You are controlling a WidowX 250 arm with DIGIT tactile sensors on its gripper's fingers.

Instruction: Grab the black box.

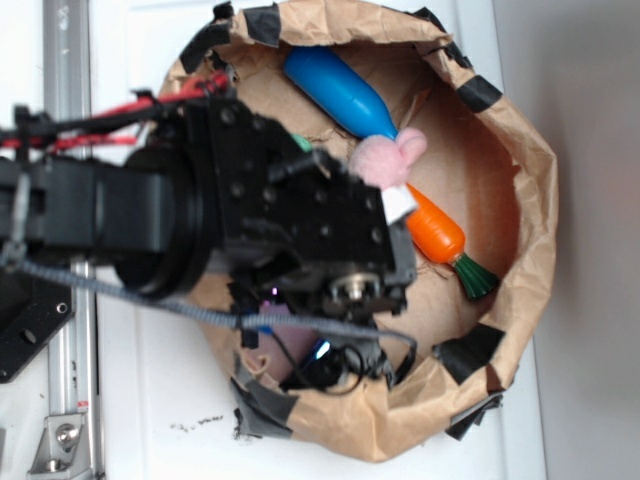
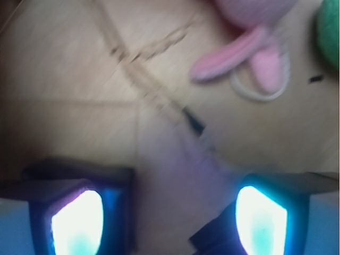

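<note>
Filling the left of the exterior view, the matte black arm (image 1: 200, 210) hangs over a crumpled brown paper bowl (image 1: 520, 200) patched with black tape. In the wrist view the gripper (image 2: 170, 212) stands wide open, holding nothing, bare creased paper between its glowing pads (image 2: 77, 220). Rightward lie a glossy blue bottle (image 1: 335, 92), a fuzzy pink bunny (image 1: 385, 160), and an orange carrot (image 1: 440, 232). Black box: cannot tell where.
</note>
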